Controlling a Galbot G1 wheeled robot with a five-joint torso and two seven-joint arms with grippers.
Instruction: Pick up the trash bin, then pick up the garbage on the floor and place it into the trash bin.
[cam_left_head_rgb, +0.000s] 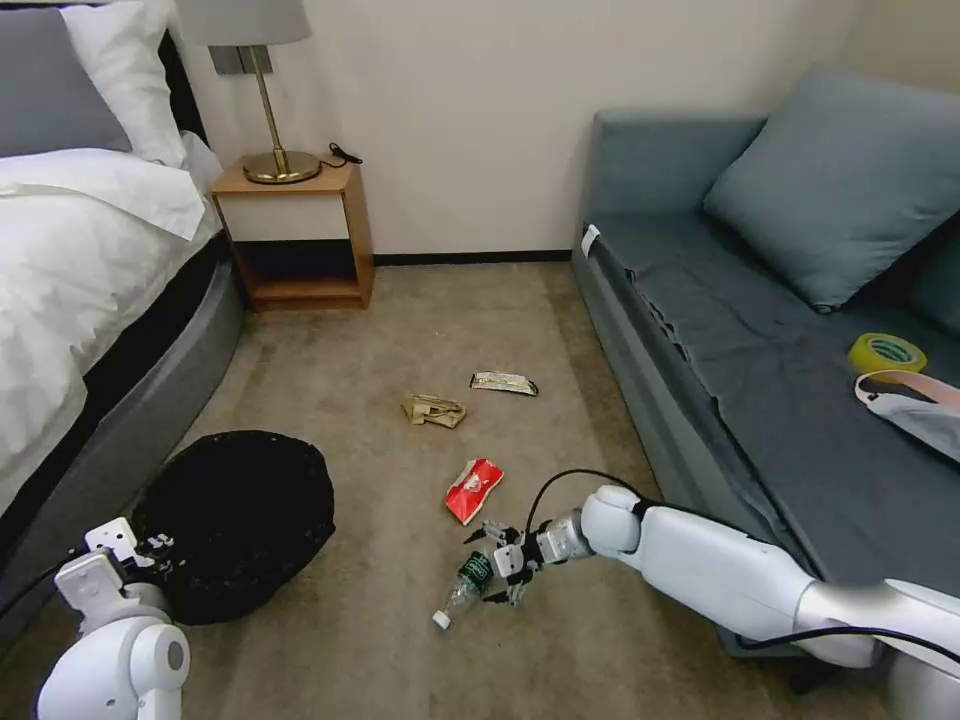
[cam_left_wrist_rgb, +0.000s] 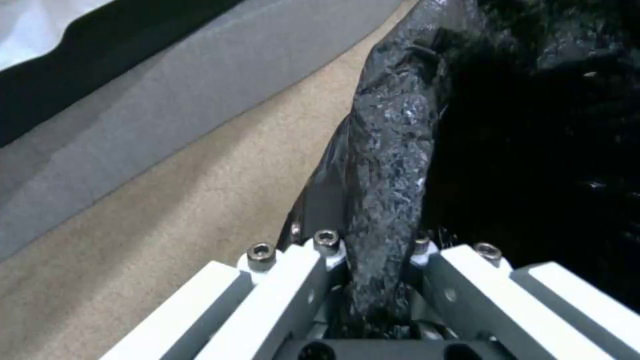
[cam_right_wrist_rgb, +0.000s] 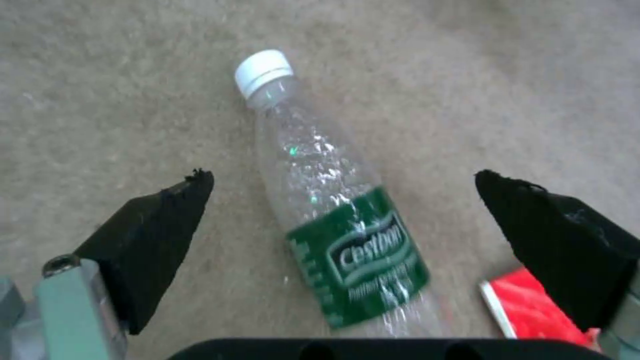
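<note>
Clear bottle (cam_right_wrist_rgb: 333, 215) on carpet (cam_right_wrist_rgb: 100, 100) between open right jaws; left jaws clamp trash bin (cam_left_wrist_rgb: 387, 165) rim.

Brass lamp (cam_left_head_rgb: 262, 90) on wooden nightstand (cam_left_head_rgb: 296, 235), white-sheeted bed (cam_left_head_rgb: 70, 260), grey sofa (cam_left_head_rgb: 760, 340) with yellow tape roll (cam_left_head_rgb: 886, 353).

The left gripper (cam_left_wrist_rgb: 377, 280) is clamped on the crinkly black bag folded over the rim of the trash bin (cam_left_wrist_rgb: 393, 150), whose dark inside opens beside it, with the floor (cam_left_wrist_rgb: 200, 200) and a grey bed base (cam_left_wrist_rgb: 167, 100) beyond.
</note>
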